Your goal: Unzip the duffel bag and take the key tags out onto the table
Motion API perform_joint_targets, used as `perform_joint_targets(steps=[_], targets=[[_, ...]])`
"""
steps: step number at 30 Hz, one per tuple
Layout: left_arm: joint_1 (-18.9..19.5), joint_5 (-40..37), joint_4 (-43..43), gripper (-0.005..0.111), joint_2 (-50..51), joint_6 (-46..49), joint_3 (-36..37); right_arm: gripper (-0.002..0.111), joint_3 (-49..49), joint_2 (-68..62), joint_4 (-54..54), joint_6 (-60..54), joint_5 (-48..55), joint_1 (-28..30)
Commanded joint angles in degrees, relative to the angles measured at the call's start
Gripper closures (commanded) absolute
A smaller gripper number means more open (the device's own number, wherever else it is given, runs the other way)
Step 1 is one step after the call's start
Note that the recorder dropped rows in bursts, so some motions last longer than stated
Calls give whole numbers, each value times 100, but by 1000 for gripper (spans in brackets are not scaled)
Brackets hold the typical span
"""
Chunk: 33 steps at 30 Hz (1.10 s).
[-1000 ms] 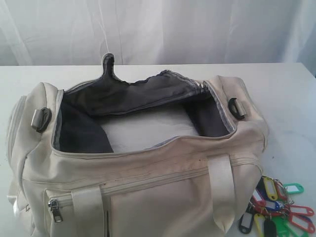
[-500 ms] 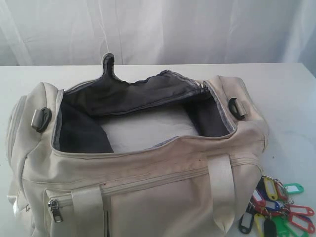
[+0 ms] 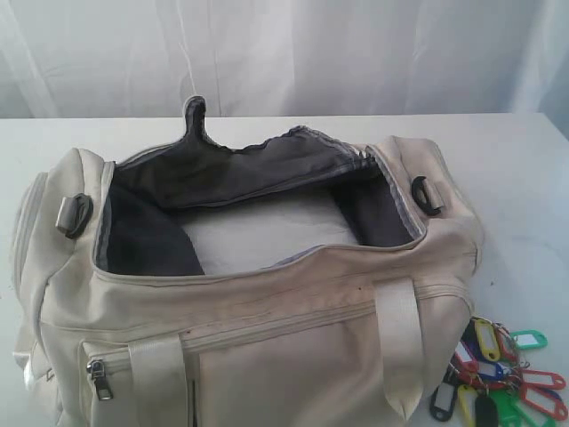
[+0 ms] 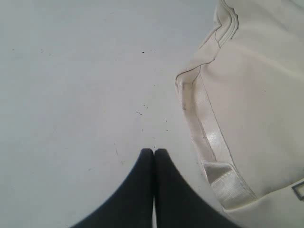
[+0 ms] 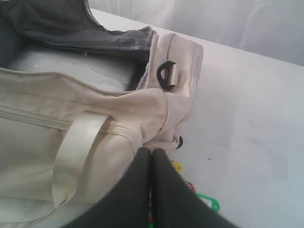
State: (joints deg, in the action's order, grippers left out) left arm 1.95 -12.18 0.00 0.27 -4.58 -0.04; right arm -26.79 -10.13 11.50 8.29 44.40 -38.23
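Exterior: the duffel bag (image 3: 267, 302) gapes open on the table (image 3: 524, 178), with the key tags (image 3: 498, 374) lying just beside its right end.
Left wrist: the left gripper (image 4: 154, 151) is clenched and empty over bare table.
Right wrist: the right gripper (image 5: 152, 151), clenched and empty, hovers above the tags. Any retreat should lift straight up, clear of the bag.

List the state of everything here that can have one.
bag: main zip open, top gaping, no tags seen inside.
front pocket: zipped shut.
key tags: out of the bag, bunched on the table beside it.
left gripper: shut, empty.
right gripper: shut, empty.
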Motion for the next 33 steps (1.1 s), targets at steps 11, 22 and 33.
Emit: perform_joint_targets(steps=[11,22,33], targets=[[15,24,0,107,-27,-64,4,108,143,68,54,325,-1571,188],[15,24,0,107,-27,-64,4,108,1086,248,-191,1210,-3190,2112],[15,24,0,107,-27,-64,4,108,2586,1013,-136,1191,-2770,2112]])
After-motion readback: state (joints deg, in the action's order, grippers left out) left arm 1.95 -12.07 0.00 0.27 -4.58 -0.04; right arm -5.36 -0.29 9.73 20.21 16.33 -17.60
